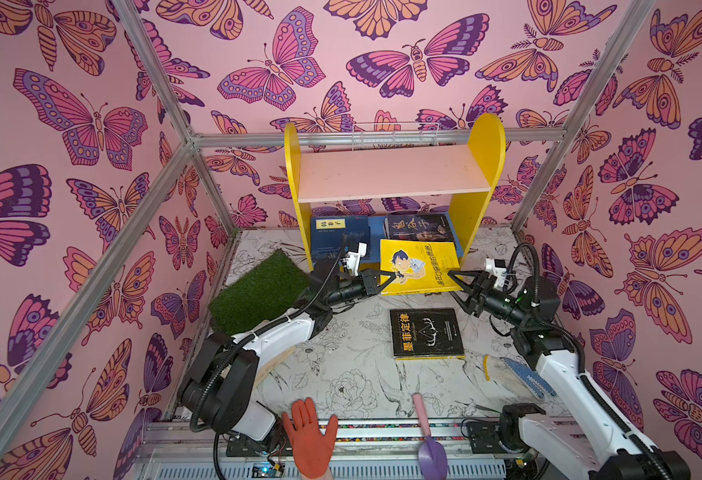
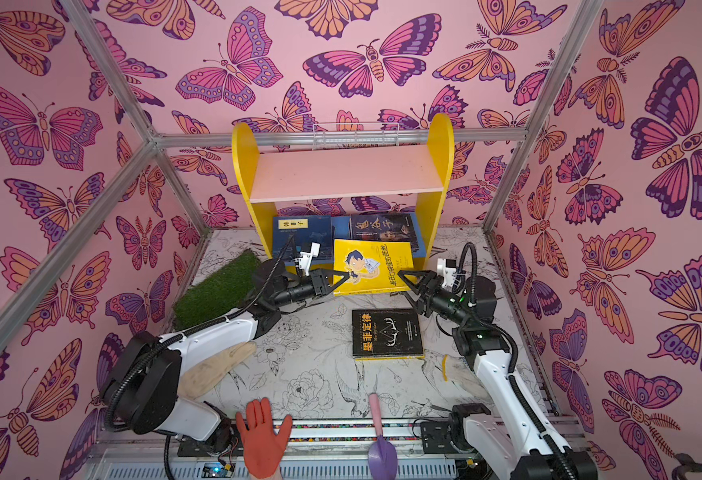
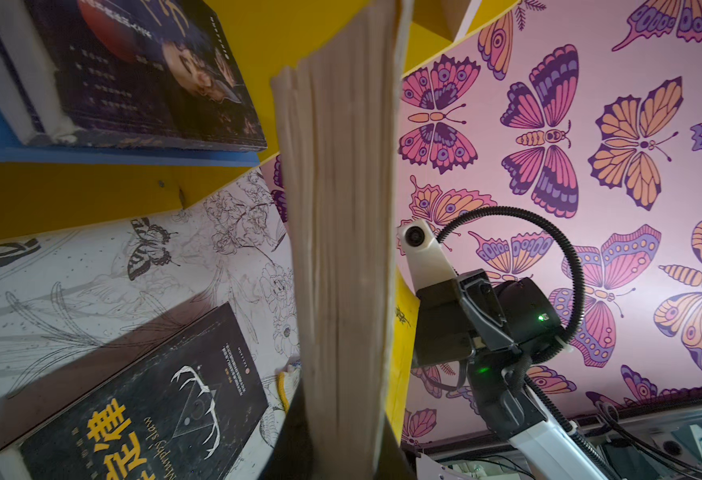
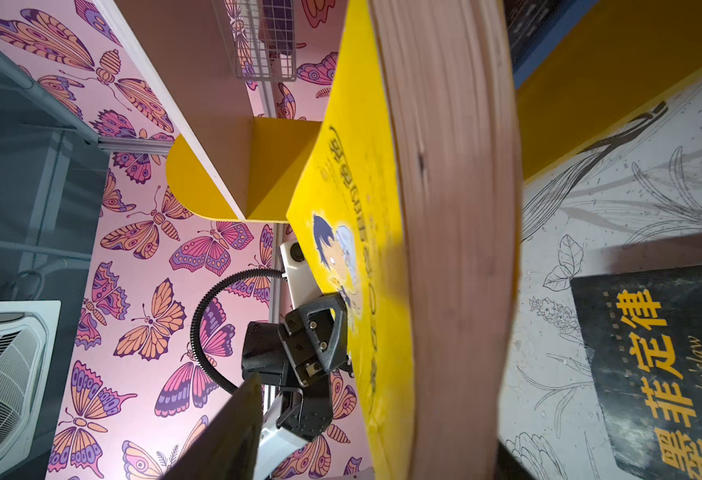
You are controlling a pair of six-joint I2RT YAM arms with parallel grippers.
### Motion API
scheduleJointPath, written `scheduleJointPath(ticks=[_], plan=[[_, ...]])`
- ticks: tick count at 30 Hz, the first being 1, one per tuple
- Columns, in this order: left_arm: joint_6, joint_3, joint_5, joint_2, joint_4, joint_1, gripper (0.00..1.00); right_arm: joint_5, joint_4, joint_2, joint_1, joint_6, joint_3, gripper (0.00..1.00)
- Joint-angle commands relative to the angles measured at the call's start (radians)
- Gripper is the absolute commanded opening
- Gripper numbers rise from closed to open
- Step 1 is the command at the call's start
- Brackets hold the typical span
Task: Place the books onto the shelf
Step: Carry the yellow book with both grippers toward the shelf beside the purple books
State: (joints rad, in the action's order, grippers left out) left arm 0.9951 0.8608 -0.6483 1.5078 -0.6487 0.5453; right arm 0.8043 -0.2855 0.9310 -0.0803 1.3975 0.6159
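From where I stand, the yellow book point(image 1: 420, 266) hangs tilted at mid-frame in both top views, just in front of the shelf's point(image 1: 482, 166) blue board point(image 1: 376, 226). The left gripper point(image 1: 393, 276) is pinched tight on its lower-left corner, and the right gripper point(image 1: 450, 283) straddles its lower-right corner with jaws apart. This looks like the placing step: next it needs sliding in under the pink board point(image 1: 386, 172), over the navy book point(image 1: 337, 237) and portrait book point(image 1: 418, 226), while the black book point(image 1: 426, 332) lies below centre.

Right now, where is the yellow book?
The yellow book sits centre in both top views, before the shelf, pinched by the left gripper, just behind the black book.
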Motion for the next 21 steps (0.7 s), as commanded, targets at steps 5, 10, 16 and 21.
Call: scheduleJointPath(ticks=[5, 10, 16, 21], plan=[[-0.074, -0.031, 0.034, -0.043, -0.016, -0.002, 0.0, -0.09, 0.081, -0.024, 0.004, -0.06, 0.065, 0.58], [-0.123, -0.045, 0.008, -0.076, 0.05, -0.002, 0.0, -0.098, 0.204, 0.003, 0.009, -0.164, 0.113, 0.36], [-0.187, -0.042, -0.003, -0.11, 0.152, -0.001, 0.0, -0.079, 0.246, 0.029, 0.008, -0.225, 0.133, 0.04], [-0.263, 0.002, 0.035, -0.134, 0.254, 0.024, 0.0, -0.126, 0.442, 0.036, -0.001, -0.385, 0.199, 0.0]])
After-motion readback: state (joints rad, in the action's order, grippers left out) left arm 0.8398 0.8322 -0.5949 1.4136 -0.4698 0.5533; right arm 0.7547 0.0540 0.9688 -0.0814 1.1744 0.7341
